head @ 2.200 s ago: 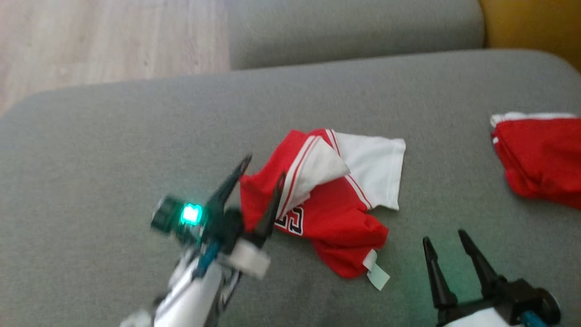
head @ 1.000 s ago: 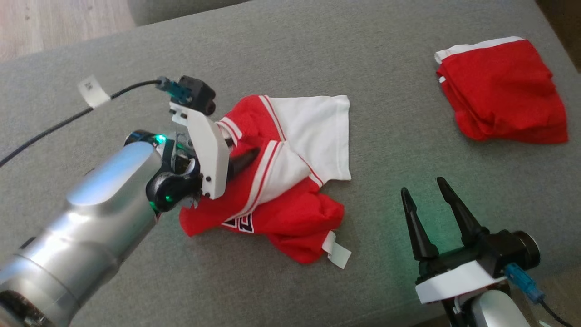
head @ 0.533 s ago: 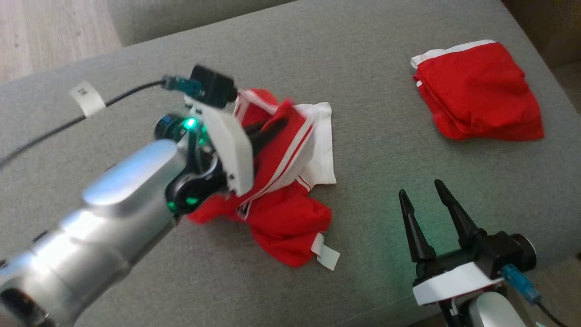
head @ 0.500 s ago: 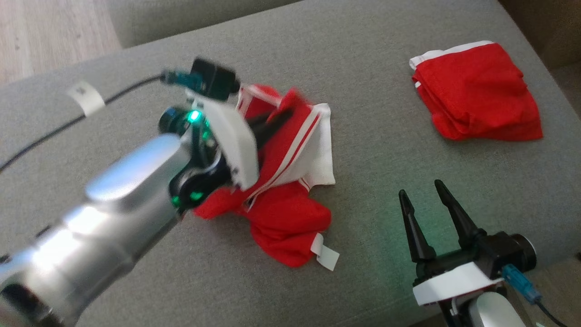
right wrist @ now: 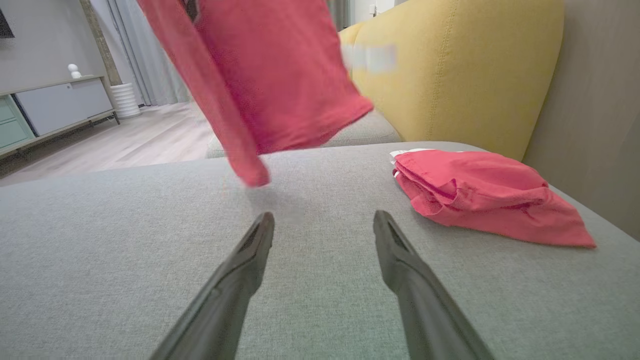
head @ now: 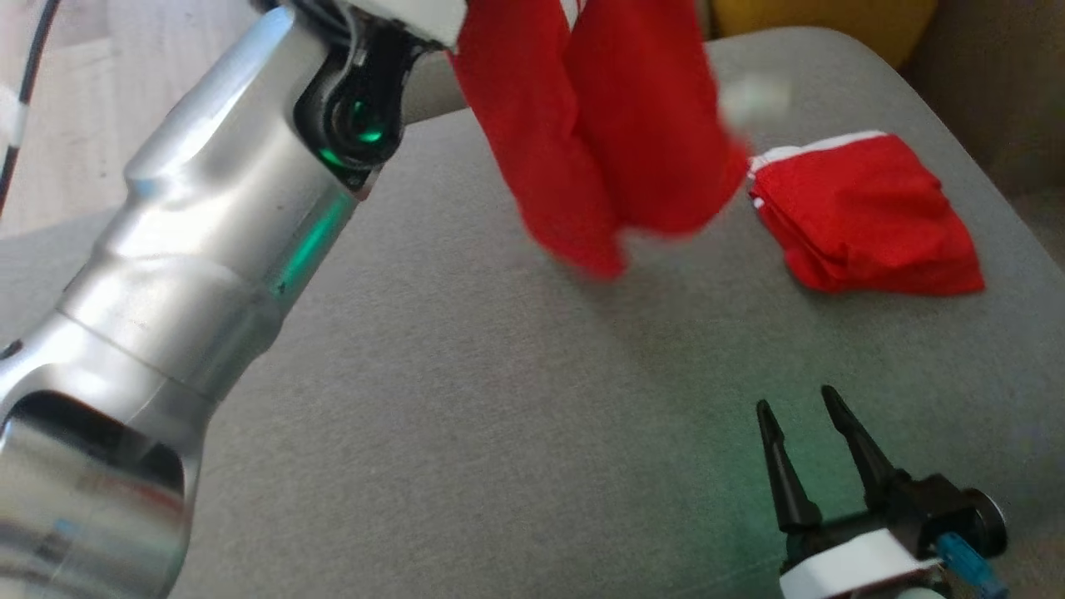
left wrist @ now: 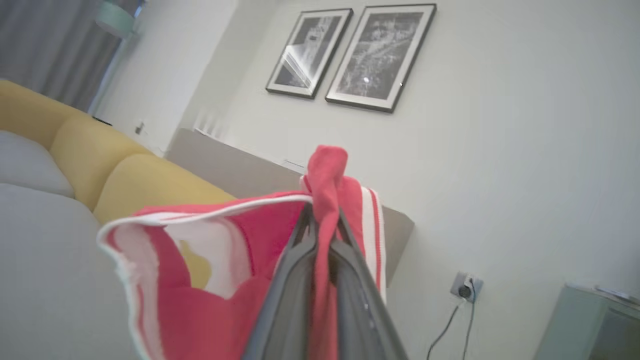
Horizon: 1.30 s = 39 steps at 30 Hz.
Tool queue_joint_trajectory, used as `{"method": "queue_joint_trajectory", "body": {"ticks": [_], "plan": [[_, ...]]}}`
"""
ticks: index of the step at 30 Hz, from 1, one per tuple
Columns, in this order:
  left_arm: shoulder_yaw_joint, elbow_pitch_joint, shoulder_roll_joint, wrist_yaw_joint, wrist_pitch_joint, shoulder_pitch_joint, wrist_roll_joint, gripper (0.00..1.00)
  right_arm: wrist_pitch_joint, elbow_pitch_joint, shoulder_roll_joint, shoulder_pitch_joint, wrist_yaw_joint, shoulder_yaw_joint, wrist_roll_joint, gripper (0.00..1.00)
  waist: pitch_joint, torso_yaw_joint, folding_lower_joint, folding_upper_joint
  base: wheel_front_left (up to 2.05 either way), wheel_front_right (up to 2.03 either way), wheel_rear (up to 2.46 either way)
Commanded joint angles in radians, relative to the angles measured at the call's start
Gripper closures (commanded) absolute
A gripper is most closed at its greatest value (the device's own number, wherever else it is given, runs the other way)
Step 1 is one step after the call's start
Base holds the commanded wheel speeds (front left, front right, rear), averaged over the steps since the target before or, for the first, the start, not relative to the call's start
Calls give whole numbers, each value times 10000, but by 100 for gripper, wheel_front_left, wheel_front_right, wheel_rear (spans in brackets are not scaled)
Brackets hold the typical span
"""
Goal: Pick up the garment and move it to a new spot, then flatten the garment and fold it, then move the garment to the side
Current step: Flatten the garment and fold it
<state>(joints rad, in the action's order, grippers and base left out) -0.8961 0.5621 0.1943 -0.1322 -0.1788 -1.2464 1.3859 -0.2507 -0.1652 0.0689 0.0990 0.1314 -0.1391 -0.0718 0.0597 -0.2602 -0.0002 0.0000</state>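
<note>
The red and white garment (head: 607, 125) hangs in the air above the grey cushion (head: 466, 391), its lower end just off the fabric. My left gripper (left wrist: 322, 220) is shut on a bunched fold of the garment (left wrist: 320, 180), and the red cloth with white stripes drapes down around its fingers. From the right wrist, the garment (right wrist: 270, 75) dangles ahead and to the left. My right gripper (head: 803, 412) stands open low over the cushion's near right part, with nothing between its fingers (right wrist: 250, 250).
A second red garment (head: 865, 216) lies folded on the cushion at the far right (right wrist: 480, 195). A yellow sofa back (right wrist: 450, 65) rises behind it. Wooden floor (right wrist: 125, 140) lies beyond the cushion's far left edge.
My left gripper has closed on the garment and lifted it off the cushion, high toward the top of the head view. The head camera has shifted. The right gripper stays open.
</note>
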Motion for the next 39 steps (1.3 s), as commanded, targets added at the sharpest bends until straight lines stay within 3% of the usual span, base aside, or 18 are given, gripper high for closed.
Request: {"method": "queue_joint_trajectory", "body": {"ticks": [1, 8, 10, 13, 20, 26, 27, 28, 29, 35, 39], "plan": [[461, 176, 266, 16, -172, -251, 163, 100, -111, 359, 107, -115, -7, -137, 71, 0, -250, 324, 2, 0, 0, 0, 0], [558, 1169, 459, 360, -702, 2525, 376, 100, -111, 517, 77, 387, -7, 18, 128, 0, -590, 1186, 2, 0, 0, 0, 0], [1101, 1255, 418, 541, -778, 3838, 978, 100, -111, 549, 62, 502, -7, 66, 143, 0, -635, 1409, 2, 0, 0, 0, 0], [1795, 1238, 539, 670, -819, 5561, 1044, 100, -111, 621, 41, 631, -7, 163, 168, 0, -622, 1716, 2, 0, 0, 0, 0], [4821, 261, 157, 761, -827, 8986, -909, 100, -111, 695, 53, 915, -7, 321, 223, 0, -652, 2341, 2, 0, 0, 0, 0], [5735, -1058, -581, 995, -828, 11156, -2804, 100, -111, 686, 72, 994, -7, 308, 239, 0, -732, 2677, 2, 0, 0, 0, 0], [5737, -1222, -610, 1044, -828, 11399, -3071, 86, -111, 689, 72, 1003, -7, 296, 239, 0, -736, 2719, 2, 0, 0, 0, 0], [5713, -1367, -635, 1094, -828, 11617, -3286, 55, -111, 693, 83, 1018, -7, 278, 239, 0, -740, 2763, 2, 0, 0, 0, 0], [5694, -1502, -653, 1191, -828, 11803, -3467, 0, -111, 695, 94, 1031, -7, 274, 239, 0, -741, 2808, 2, 0, 0, 0, 0], [5588, -2540, -215, 1629, -829, 12286, -4669, 0, -111, 714, 141, 1074, -7, 298, 234, 0, -686, 2993, 2, 0, 0, 0, 0], [5460, -3472, 655, 1987, -700, 12223, -5532, 0, -111, 710, 162, 1034, -7, 268, 244, 0, -573, 3062, 2, 0, 0, 0, 0]]}}
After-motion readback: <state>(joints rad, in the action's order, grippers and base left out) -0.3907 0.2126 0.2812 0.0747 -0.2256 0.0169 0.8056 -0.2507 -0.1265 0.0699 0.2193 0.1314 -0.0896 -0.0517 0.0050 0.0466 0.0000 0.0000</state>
